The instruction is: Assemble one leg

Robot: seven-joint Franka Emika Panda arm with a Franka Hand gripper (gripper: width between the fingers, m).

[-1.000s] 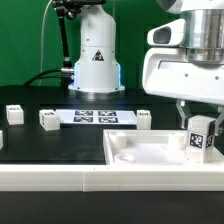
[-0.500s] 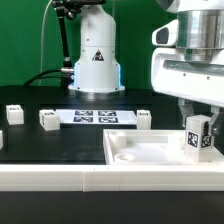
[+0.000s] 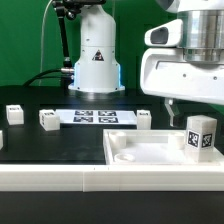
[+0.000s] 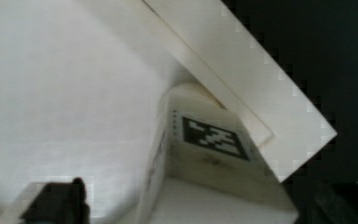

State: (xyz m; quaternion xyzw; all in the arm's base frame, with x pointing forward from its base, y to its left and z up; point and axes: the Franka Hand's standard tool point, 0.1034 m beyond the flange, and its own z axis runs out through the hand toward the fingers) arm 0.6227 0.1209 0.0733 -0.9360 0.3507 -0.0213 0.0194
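A leg (image 3: 201, 136), a small white post with a black-and-white tag, stands upright on the near right corner of the wide flat white panel (image 3: 145, 152). My gripper (image 3: 196, 107) hangs just above it, open and empty, with one finger (image 3: 168, 108) showing to the exterior view's left of the leg. In the wrist view the leg (image 4: 215, 145) lies below and between my dark fingertips (image 4: 51, 205), apart from both, against the panel (image 4: 69, 90). The gripper (image 4: 194, 212) holds nothing.
Three more white legs stand on the black table (image 3: 13, 113) (image 3: 48, 119) (image 3: 144, 118), and another shows partly at the exterior view's left edge (image 3: 2, 139). The marker board (image 3: 95, 117) lies behind them. The arm's white base (image 3: 95, 60) stands at the back.
My gripper has let go of the leg, opening in place. The leg stays upright on the panel's corner.
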